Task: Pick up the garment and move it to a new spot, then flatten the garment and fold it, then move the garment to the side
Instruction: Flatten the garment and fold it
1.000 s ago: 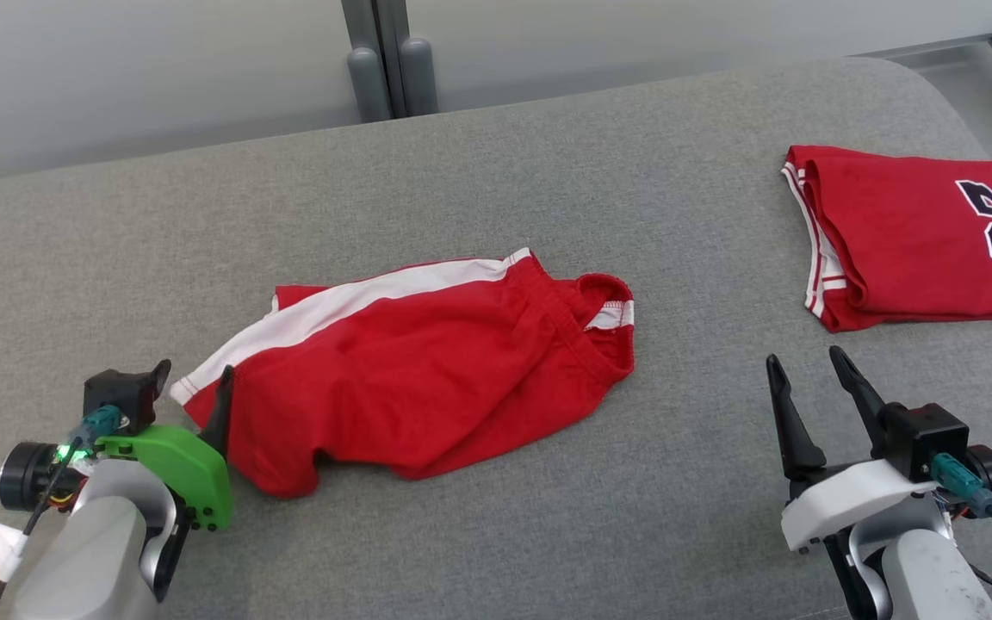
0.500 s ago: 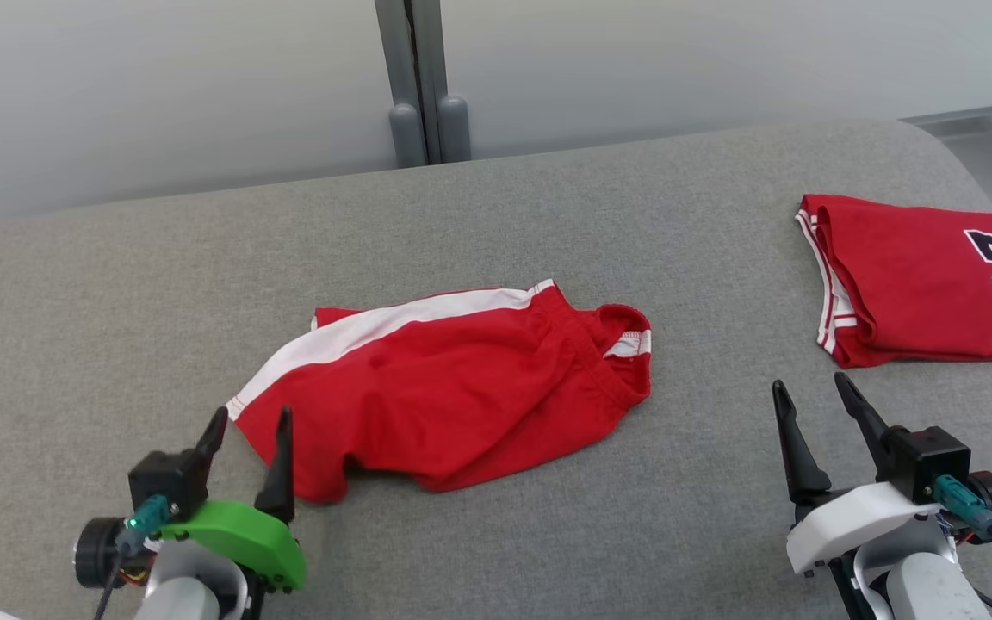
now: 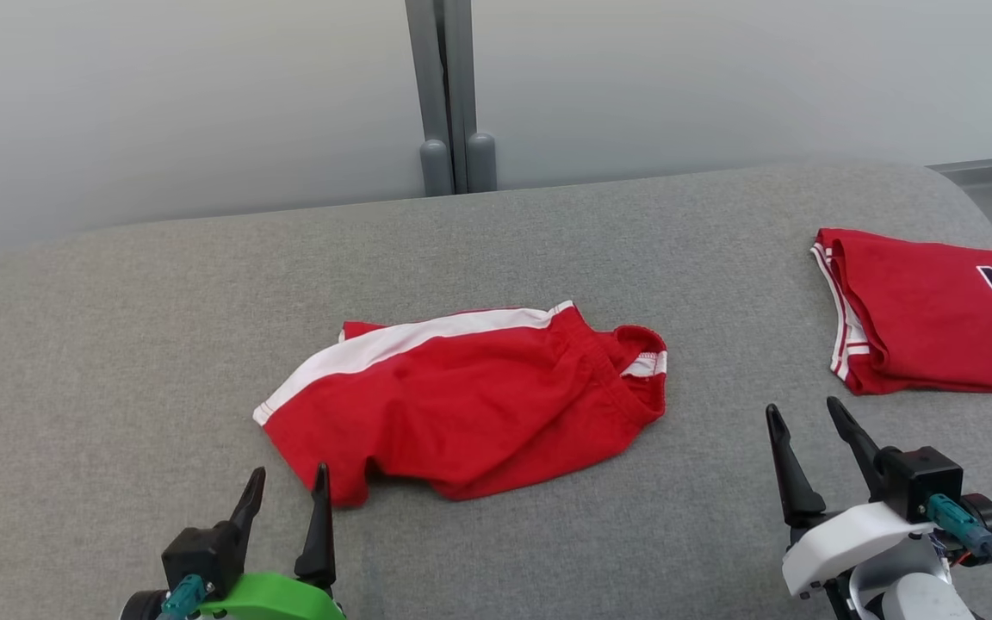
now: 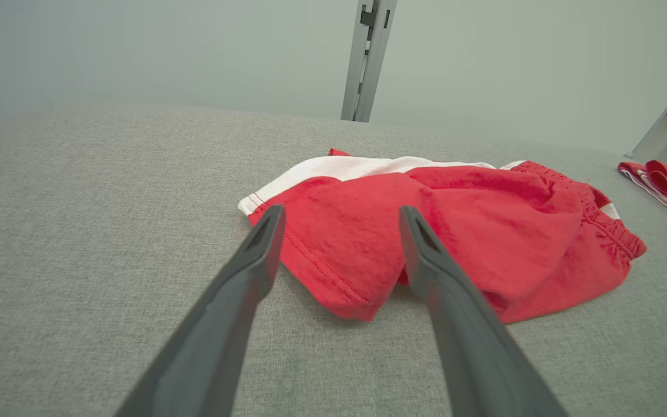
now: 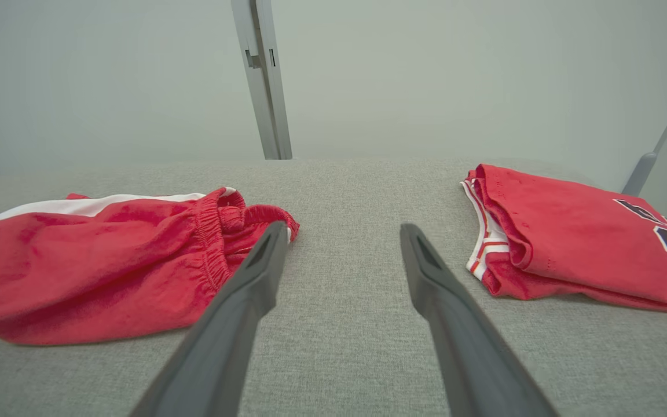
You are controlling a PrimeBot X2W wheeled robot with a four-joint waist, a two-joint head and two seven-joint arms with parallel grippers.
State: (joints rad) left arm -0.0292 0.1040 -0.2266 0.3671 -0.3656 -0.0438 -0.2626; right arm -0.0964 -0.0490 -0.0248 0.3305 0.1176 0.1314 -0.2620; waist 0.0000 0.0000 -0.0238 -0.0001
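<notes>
Head view, red shorts (image 3: 461, 405) lying rumpled
left claw (image 3: 289, 470) wide, just beside their hem; right claw (image 3: 803, 405) wide too, empty

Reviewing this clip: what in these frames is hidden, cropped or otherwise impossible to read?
- Folded jersey: its black number runs off the right edge in the head and right wrist views, so it cannot be read.
- Red shorts: what lies beneath the top layer is hidden by their own folds, head view.
- Left gripper: open, but its body is cut by the head view's bottom edge.
</notes>
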